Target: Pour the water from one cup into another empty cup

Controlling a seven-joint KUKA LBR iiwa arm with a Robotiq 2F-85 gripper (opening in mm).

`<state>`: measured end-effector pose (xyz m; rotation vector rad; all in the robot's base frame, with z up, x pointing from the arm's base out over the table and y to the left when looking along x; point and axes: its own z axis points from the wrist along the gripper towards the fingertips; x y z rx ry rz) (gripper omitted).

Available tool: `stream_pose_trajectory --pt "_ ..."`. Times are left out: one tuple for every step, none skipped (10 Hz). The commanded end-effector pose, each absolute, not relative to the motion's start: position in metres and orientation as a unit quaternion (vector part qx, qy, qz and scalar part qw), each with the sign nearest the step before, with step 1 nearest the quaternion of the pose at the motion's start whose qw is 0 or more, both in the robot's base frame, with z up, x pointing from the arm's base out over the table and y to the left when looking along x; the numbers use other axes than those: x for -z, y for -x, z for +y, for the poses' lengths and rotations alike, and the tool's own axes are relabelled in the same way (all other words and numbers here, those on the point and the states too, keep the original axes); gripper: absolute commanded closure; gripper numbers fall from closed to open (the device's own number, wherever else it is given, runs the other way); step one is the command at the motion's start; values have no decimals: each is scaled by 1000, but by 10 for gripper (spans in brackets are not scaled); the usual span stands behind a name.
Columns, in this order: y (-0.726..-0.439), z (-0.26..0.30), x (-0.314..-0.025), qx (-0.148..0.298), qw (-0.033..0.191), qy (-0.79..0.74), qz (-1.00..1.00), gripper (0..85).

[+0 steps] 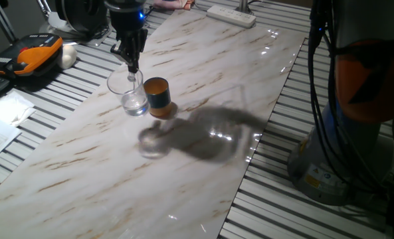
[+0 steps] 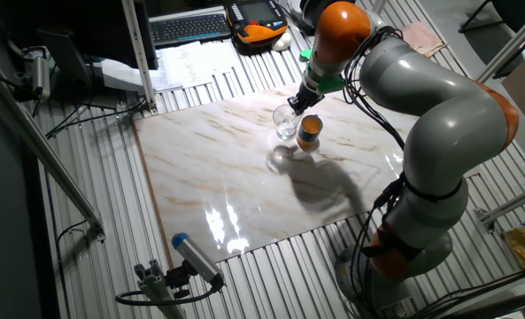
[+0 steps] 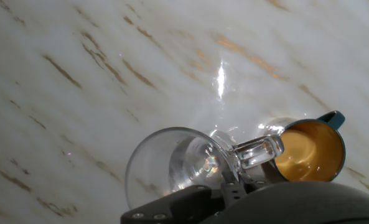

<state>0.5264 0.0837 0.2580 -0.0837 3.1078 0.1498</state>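
the gripper [image 1: 132, 66] is clamped on the handle side of the glass cup [image 1: 131, 93], which hangs lifted just below its fingers. the blue-grey cup [image 1: 158, 97] stands upright on the marble slab [image 1: 183, 146], just beside the glass, so the tilt must go toward it.

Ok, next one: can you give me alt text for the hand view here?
Looking down past the gripper, a clear glass cup is held above a white marble-patterned table, its small handle pointing toward a blue-grey cup with an orange interior right beside it. The dark gripper body fills the bottom edge, at the glass's rim.
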Motion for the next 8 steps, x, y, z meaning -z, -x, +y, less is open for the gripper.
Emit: stream_pose_trajectory --pt "-526 83 -258 -43 5 26 999 850" --pt "-525 81 -257 -36 -5 25 999 850" --pt "-524 80 -257 -27 -13 23 999 850" --pt "-524 78 -256 -26 -16 23 999 850" --pt "-523 77 -256 -20 -17 23 999 850" --pt "-522 75 -256 -20 -16 22 999 850" --pt "-522 75 -256 -23 -13 21 999 850" --pt "-520 75 -258 -21 -11 22 999 850"
